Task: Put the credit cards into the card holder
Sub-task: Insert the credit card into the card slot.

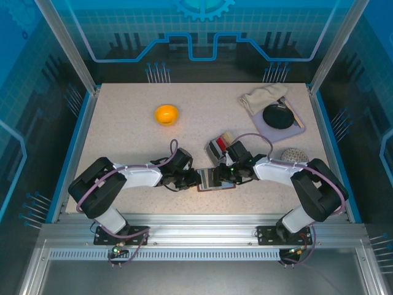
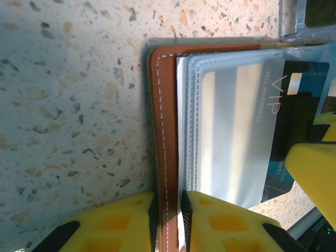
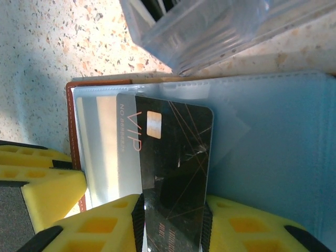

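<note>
Right gripper sits at 6 o'clock in its own wrist view, yellow fingers partway apart with the black plastic credit card (gold VIP lettering) lying between them; honestly can't tell if the pads are pinching its edges or just flanking it. That card's 9 o'clock edge is tucked under a frosted clear pocket of the reddish-brown leather folding card holder, with most of the dark face out in the open. Left gripper is clamped shut on the holder's stitched leather edge, holding it down on the speckled table. Clear plastic tray box sits just beyond at 12 o'clock. My take: hold that left clamp steady and nudge the card flat toward 9 o'clock, parallel to the pocket seam, slowly so no corner snags or buckles the sleeve
</note>
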`<action>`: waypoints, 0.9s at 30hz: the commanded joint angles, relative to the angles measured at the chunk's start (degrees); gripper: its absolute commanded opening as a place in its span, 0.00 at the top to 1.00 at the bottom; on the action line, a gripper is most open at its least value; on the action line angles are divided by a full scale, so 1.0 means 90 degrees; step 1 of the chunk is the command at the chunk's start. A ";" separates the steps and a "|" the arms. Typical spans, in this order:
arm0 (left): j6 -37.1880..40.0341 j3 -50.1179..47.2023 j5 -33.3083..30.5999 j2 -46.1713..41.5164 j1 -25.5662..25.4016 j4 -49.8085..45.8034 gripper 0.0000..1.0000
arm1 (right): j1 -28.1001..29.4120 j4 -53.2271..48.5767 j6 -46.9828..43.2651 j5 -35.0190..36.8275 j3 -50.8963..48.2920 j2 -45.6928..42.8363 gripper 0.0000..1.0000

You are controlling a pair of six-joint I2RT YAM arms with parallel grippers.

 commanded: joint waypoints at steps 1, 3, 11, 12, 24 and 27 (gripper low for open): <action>0.0109 0.0095 -0.0036 0.0190 -0.0036 -0.0200 0.77 | -0.0022 -0.0235 -0.0258 0.0215 0.0275 0.0178 0.65; 0.0138 0.0115 -0.0037 0.0195 -0.0035 -0.0204 0.78 | 0.0004 -0.0215 -0.0339 0.0157 0.0319 0.0210 0.67; 0.0192 0.0138 -0.0093 0.0161 -0.0035 -0.0254 0.78 | 0.0221 -0.0489 -0.0872 -0.0233 0.0624 0.0305 0.81; 0.0192 0.0143 -0.0123 0.0162 -0.0035 -0.0257 0.78 | 0.0222 -0.0505 -0.0910 -0.0251 0.0623 0.0275 0.82; 0.0253 0.0214 -0.0161 0.0161 -0.0034 -0.0311 0.78 | 0.0291 -0.0121 -0.0835 -0.1035 0.0652 0.0446 0.74; 0.0292 0.0239 -0.0196 0.0133 -0.0029 -0.0403 0.78 | 0.0300 -0.0735 -0.0874 -0.0317 0.0818 0.0404 0.67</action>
